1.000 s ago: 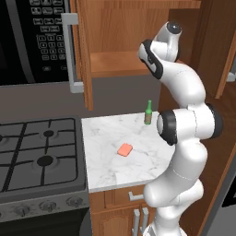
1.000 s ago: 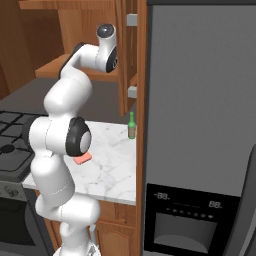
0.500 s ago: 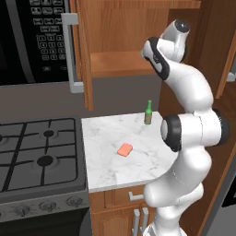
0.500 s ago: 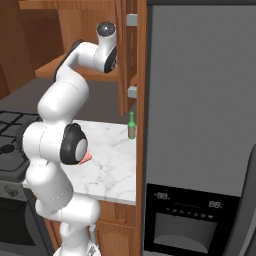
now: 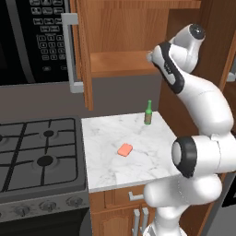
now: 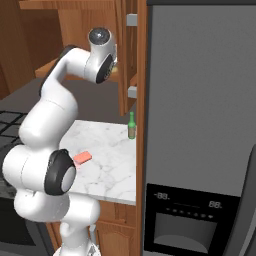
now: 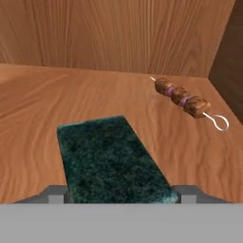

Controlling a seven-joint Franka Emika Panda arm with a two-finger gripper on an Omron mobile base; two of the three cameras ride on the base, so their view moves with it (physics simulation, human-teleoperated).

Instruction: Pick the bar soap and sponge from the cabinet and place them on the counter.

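Change: since a second ago your arm has drawn its hand back toward the cabinet's front | Pose: elbow low, forearm rising steeply toward the cabinet | Jaws: gripper [image 7: 122,192] closed, holding the sponge [image 7: 111,159] at the shelf | bar soap [image 5: 125,149] lies on the counter | a kebab skewer [image 7: 186,101] sits beyond the sponge.

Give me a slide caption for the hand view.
Sponge is held between the gripper tips at the cabinet shelf, skewer behind.
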